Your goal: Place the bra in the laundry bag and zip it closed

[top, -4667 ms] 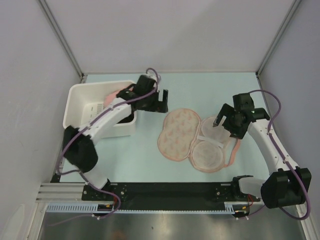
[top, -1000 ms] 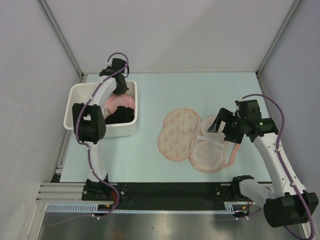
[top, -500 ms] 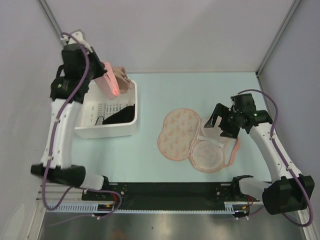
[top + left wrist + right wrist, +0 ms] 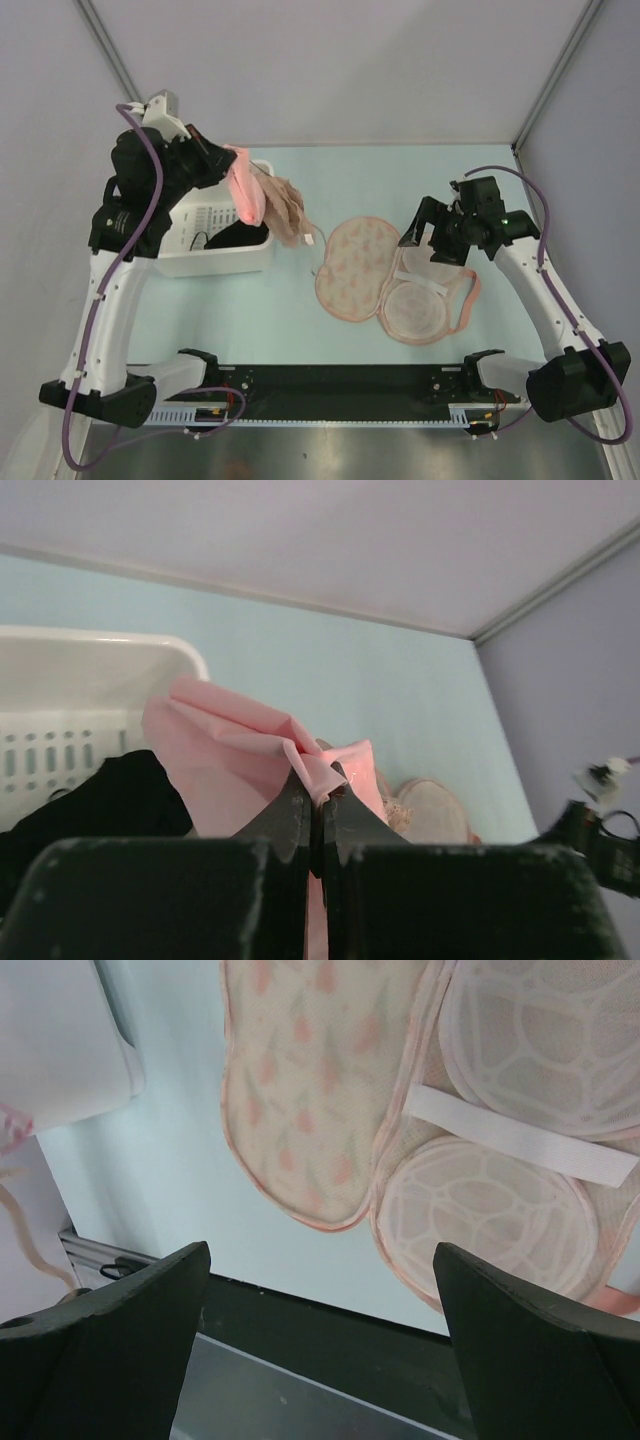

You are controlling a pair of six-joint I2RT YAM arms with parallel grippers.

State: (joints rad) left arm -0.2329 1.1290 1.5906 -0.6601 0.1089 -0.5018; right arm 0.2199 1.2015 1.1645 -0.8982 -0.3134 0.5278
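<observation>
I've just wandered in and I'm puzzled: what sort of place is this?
Probably a robot test booth: two white jointed arms, left and right, bolted to a pale blue table, plain grey partition walls around it, and a white plastic bin of clothes.

You're seeing a tan-beige bra, a plain pink cloth, a cream-peach laundry bag with small orange-pink print outside and white lining inside, a white bin, a black garment, and a pale mint table
</observation>
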